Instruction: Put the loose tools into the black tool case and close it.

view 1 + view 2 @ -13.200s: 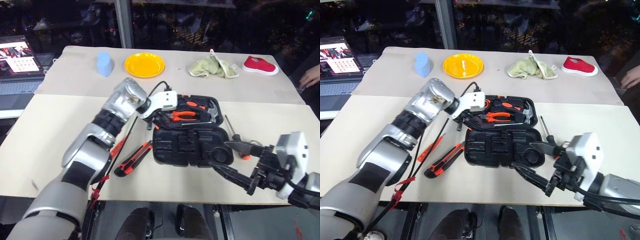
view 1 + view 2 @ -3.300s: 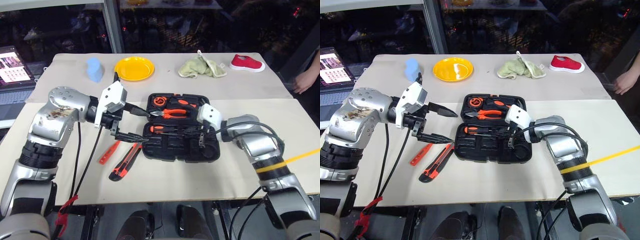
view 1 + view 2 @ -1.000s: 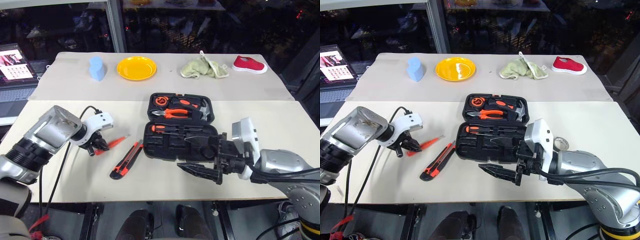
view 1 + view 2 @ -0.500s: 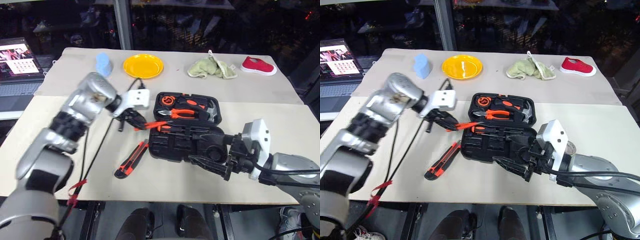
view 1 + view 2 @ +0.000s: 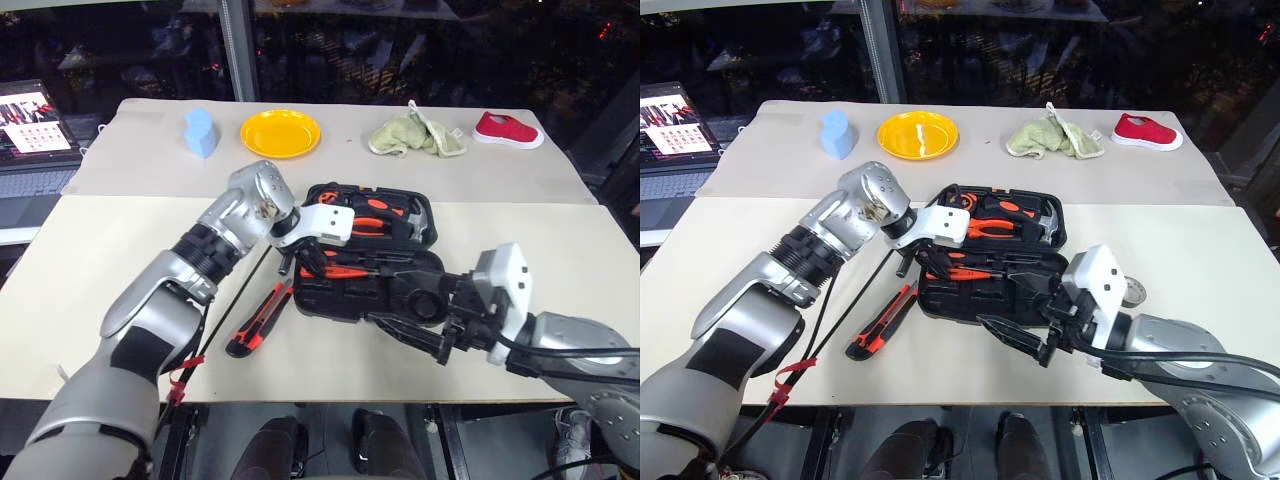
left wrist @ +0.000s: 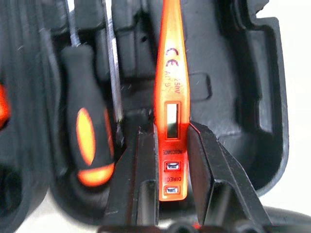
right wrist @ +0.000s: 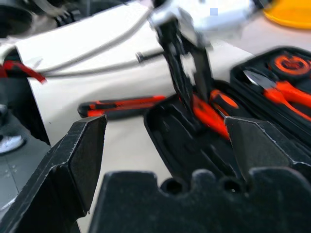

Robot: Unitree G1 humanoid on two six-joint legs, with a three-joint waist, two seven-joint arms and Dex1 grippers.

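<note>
The beige counter [image 5: 90, 250] carries the black moulded plastic tool case [image 5: 365, 262], which lies open near the middle, its two ribbed halves spread flat with shaped slots facing up. The far half holds orange-handled pliers [image 5: 372, 226] and other orange-and-black tools. In the near half a black-and-orange-handled screwdriver [image 6: 90, 141] lies in a slot.

The left gripper [image 5: 303, 258] reaches down over the near half of the case. Its fingers [image 6: 141, 165] are nearly closed, pinching the slim all-orange screwdriver [image 6: 171, 97] by its butt end; the flat orange body bears printed marks and a small window, and it points along the case interior just beside the seated screwdriver.

The right gripper [image 5: 1025, 325] hovers at the near right edge of the case with its fingers [image 7: 82, 150] spread wide and nothing between them.

The orange-and-black utility knife [image 5: 260, 318] lies on the counter just left of the case, apart from it.

Along the far edge sit a round yellow plate [image 5: 280, 132], a crumpled green cloth [image 5: 415, 135], a red shoe [image 5: 507, 130] and a light blue block [image 5: 200, 131].
</note>
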